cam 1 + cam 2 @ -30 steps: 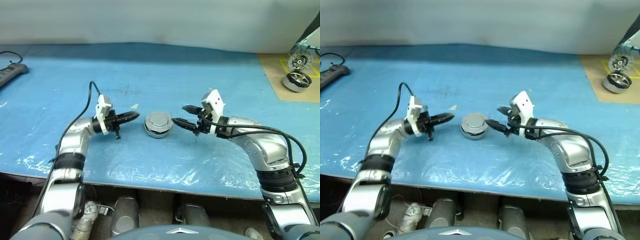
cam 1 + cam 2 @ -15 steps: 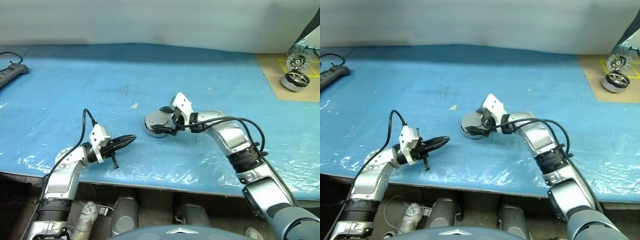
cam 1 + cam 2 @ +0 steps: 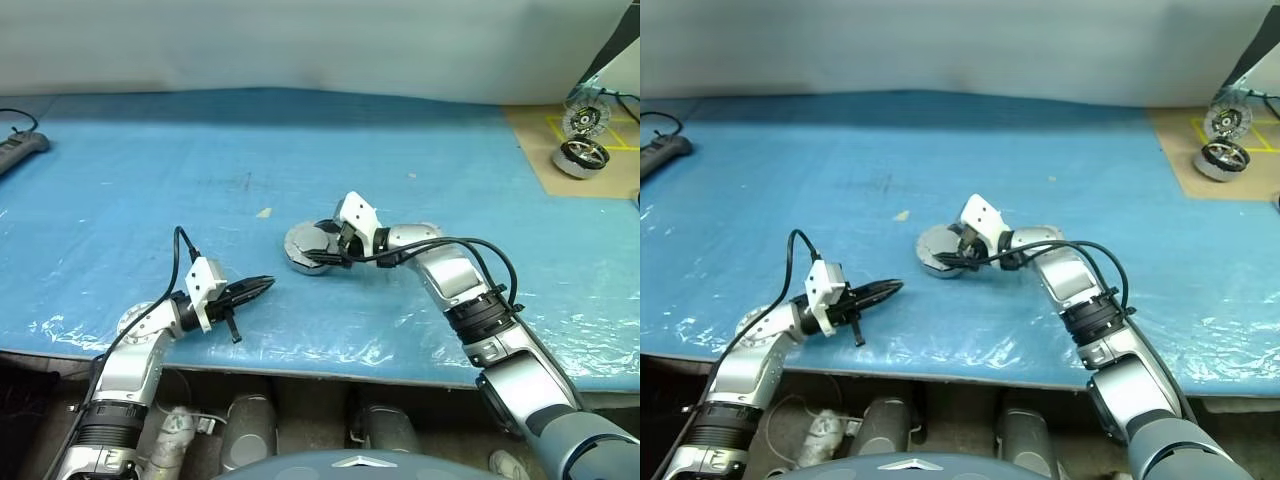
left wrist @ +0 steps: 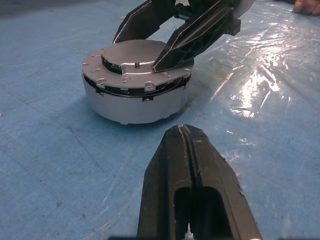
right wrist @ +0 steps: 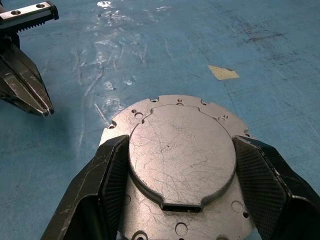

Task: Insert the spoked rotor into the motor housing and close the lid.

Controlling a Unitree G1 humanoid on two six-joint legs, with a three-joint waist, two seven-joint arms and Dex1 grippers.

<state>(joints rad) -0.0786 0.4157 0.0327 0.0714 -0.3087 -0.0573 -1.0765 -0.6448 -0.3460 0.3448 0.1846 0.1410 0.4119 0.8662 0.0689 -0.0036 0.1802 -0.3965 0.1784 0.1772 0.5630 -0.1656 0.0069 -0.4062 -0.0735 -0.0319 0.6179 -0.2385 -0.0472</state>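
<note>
The motor housing (image 4: 131,107) is a short silver cup standing mid-table on the blue sheet. The lid (image 5: 182,150) lies on top of it, plain grey face up, with a thin dark gap under its rim. My right gripper (image 3: 318,247) reaches over it from the right. Its black fingers (image 5: 112,180) press against both sides of the lid's raised round centre. My left gripper (image 3: 260,287) is shut and empty. It hovers near the table's front edge, pointing at the housing from a short way off. The spoked rotor is hidden.
The table carries a blue plastic sheet (image 3: 150,180). A small tan scrap (image 3: 263,212) lies behind the housing. A brown board (image 3: 545,165) at the far right holds two wheel-like metal parts (image 3: 581,152). A dark power strip (image 3: 20,148) lies at the far left.
My left gripper drew back from the housing toward the front edge and sank lower. My right gripper moved left over the lid, and its fingers closed in on the raised centre.
</note>
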